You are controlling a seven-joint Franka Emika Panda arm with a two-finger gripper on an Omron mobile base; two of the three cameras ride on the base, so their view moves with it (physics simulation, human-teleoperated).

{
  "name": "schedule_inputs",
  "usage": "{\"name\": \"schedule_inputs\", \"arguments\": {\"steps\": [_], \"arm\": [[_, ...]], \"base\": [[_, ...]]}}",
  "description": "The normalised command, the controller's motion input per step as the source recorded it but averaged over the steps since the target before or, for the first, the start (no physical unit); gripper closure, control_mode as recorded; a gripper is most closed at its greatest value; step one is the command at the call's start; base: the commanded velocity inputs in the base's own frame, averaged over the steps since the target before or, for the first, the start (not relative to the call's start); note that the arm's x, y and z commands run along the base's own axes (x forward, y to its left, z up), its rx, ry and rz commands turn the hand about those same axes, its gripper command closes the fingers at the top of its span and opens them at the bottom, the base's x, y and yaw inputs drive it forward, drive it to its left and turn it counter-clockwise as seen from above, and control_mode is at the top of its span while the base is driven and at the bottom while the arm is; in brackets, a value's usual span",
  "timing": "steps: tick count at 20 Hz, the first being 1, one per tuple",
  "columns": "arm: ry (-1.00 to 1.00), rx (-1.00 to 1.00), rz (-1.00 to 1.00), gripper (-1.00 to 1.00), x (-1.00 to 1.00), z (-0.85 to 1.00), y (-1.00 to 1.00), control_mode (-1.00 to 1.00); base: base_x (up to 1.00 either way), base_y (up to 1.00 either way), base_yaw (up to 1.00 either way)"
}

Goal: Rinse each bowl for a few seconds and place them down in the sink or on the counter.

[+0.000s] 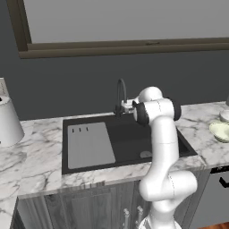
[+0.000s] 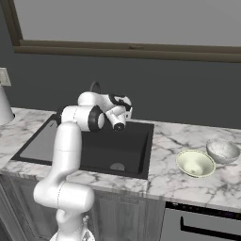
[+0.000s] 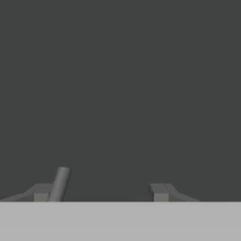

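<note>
— How did the bowls look, and where were they?

— There were two small round shallow bowls on the white grey-veined marble counter [image 2: 188,188], to the right of the sink. The nearer, pale cream-green bowl [image 2: 195,163] sat upright with its hollow facing up. The greyer off-white bowl [image 2: 222,150] stood just behind and to the right of it, so close that I could not tell whether they touched. From the left base view the cream-green bowl [image 1: 220,131] sat at the right edge of the picture, with the other one [image 1: 225,116] cut off behind it.

— And the sink?

— It was a large black rectangular recessed basin [image 2: 124,146] with a flat grey drainboard panel [image 1: 89,145] on its left side and a round drain [image 2: 116,166] in the floor. The dark gooseneck faucet [image 1: 120,96] rose from the back edge.

— What was the gripper doing?

— The two-finger gripper [image 3: 100,192] was at the back of the basin by the faucet, facing the dark grey wall [image 3: 122,84]. Its fingertips [image 3: 161,192] stood well apart with only a thin grey rod between them. The rod [image 3: 60,183] rose close beside the left fingertip; I could not tell whether they touched. The bowls were well away from it.
</note>
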Motion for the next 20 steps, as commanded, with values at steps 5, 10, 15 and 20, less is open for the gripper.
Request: {"name": "schedule_inputs", "arguments": {"steps": [5, 10, 15, 20], "arm": [[0.05, 0.01, -0.03, -1.0, 0.19, -0.23, -0.39, -1.0], [0.04, 0.02, -0.02, -1.0, 0.13, -0.28, -0.43, -1.0], [0.03, 0.01, -0.01, -1.0, 0.01, -0.44, -0.41, -1.0], [0.01, 0.0, 0.0, -1.0, -0.07, -0.55, -0.39, -1.0]], "base": [[0.0, 0.0, 0.0], [0.0, 0.0, 0.0], [0.0, 0.0, 0.0], [0.0, 0.0, 0.0]]}}
